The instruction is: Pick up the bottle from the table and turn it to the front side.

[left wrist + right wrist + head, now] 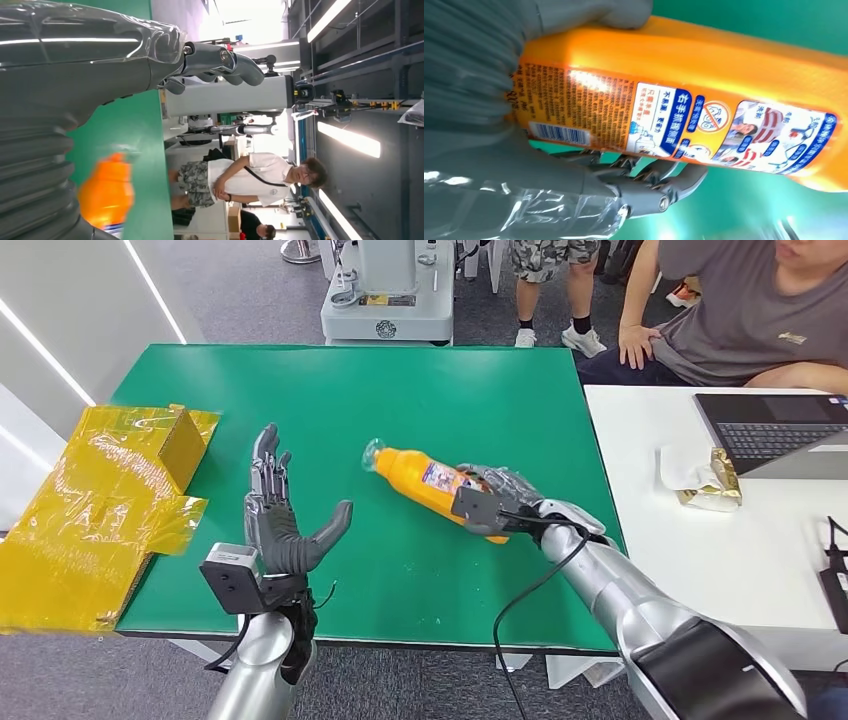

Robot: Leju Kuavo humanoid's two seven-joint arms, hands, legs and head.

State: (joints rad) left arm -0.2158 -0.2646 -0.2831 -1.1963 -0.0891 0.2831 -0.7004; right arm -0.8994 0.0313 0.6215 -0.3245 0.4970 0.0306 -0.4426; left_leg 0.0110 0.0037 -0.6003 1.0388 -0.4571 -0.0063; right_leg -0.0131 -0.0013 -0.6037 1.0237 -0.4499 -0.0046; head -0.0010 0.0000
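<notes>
Bottle [432, 480] lies tilted over the middle of the surface [400, 390], cap end toward the far-left, base toward the right edge, inside the right hand [497, 500]. Left hand [283, 520] sits left of the bottle, apart from it, toward the near edge. Foil sheet [90, 510] overhangs the left edge, small box [183, 447] on its far end. Second surface [680, 540] abuts the right edge, carrying a laptop [780, 430] and a packet [710, 480]. Seated person [740, 310] behind that, another person [555, 280] standing beyond the far edge.

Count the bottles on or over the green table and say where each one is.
1. The orange bottle is near the middle of the green table, held at its base end by the right hand, capped end pointing away from the robot. None looks hidden.
</notes>
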